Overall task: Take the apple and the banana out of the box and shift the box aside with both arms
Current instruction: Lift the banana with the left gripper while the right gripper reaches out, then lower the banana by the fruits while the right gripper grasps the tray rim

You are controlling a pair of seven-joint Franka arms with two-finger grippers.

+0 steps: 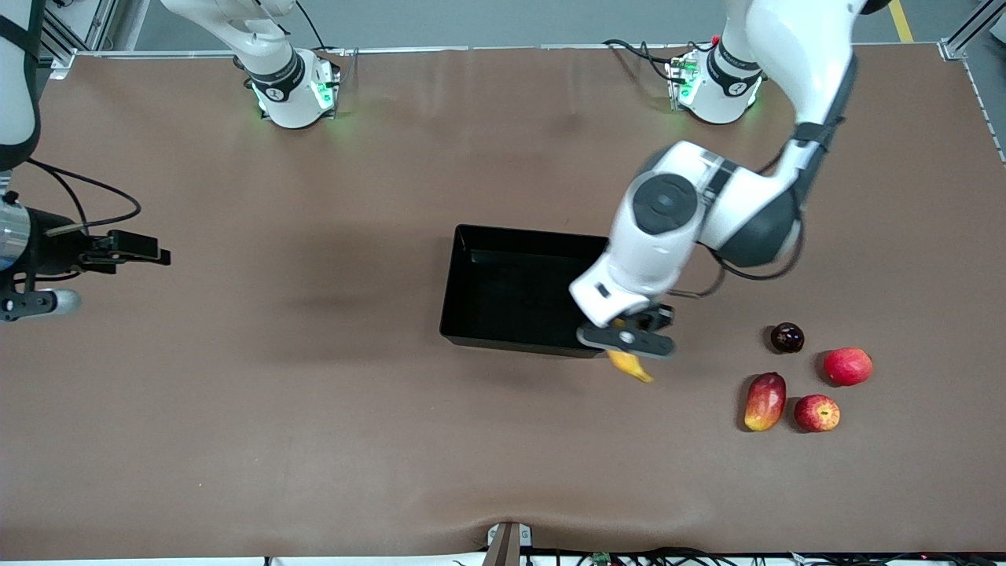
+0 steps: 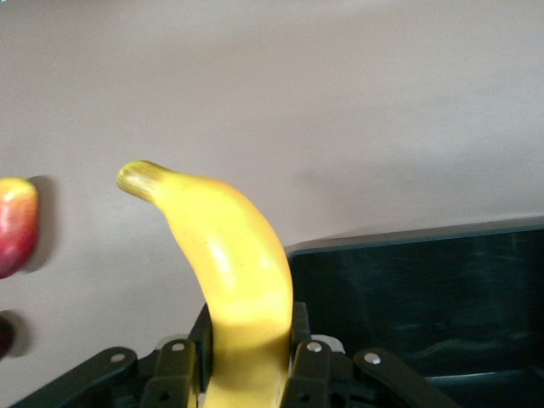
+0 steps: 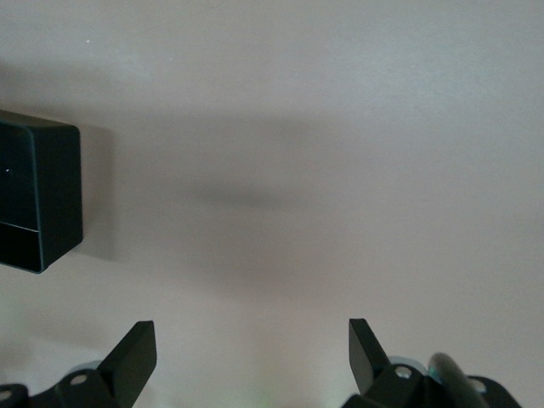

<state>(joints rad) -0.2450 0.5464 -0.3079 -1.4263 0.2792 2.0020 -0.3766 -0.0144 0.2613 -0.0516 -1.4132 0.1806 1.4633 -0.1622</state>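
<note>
While the banana (image 2: 234,280) sat clamped between the fingers of the left tool (image 1: 626,339), it hung over the corner of the black box (image 1: 503,295) at the left arm's end, its tip poking out past the rim. Off to that tool's side the apple (image 1: 816,413) lay on the worktop (image 1: 314,409), just beside a mango (image 1: 765,402). Well apart, the right tool (image 3: 246,357) waited over bare worktop, fingers spread wide.

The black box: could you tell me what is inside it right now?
The visible floor of the black box is bare; the left arm covers one corner, with the banana in the left gripper above.
</note>
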